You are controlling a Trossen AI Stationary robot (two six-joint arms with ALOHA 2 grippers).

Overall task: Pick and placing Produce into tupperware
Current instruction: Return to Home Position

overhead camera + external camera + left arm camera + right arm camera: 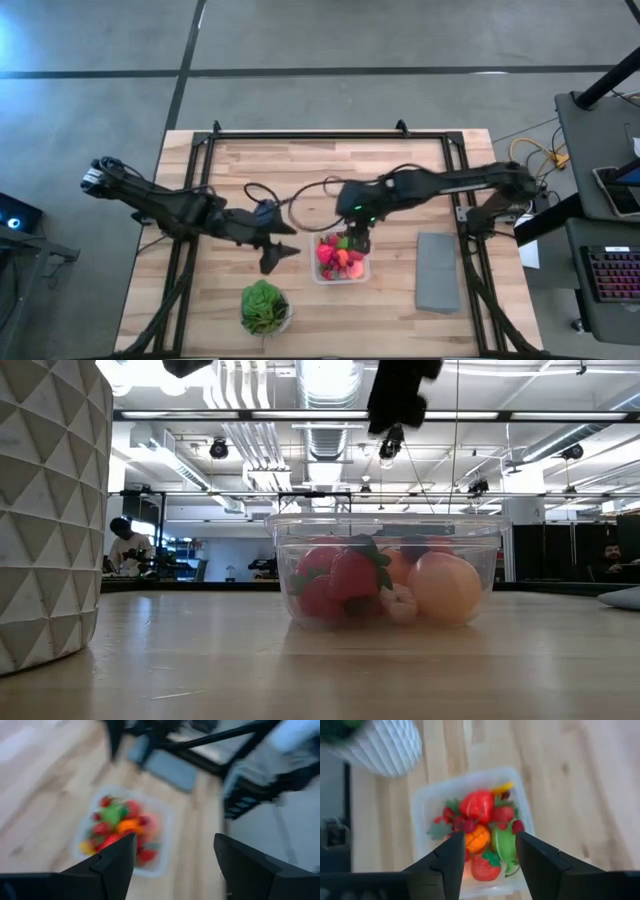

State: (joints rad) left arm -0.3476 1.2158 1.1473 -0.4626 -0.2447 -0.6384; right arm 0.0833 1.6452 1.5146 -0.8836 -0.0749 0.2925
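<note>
Above the box: the right gripper (490, 840) hangs over the clear box (316, 272). Its fingers are partly open with nothing between them.
Beside the box: the left gripper (175, 840) is raised off the bench (400, 180), just to the plant side of the box. It is also partly open and empty.
Box: it sits about midway along the bench, closer to the edge where the plant pot (264, 308) stands than to the opposite edge. It lies between the pot and the grey slab (437, 272), touching neither.
Fruit: the toy fruit (479, 806) is heaped inside the box: red berries, an orange piece, a green one and a bit of yellow. The low view shows the heap reaching about to the rim. I see no loose piece on the bench.
Step in hand: the filling looks done, so this is most likely both arms going back to rest.
Right arm, done well: raise it straight up first, then draw it back toward its own end of the bench, so the fingers pass over the rim and the top berries. The fingers can be left apart, since there is nothing to drop.
Left arm, done well: pull it back toward its own end, clear of the plant's leaves. The arms should move apart, never across each other.
Risk: a finger catching the rim would probably slide the light box or spill fruit.
</note>
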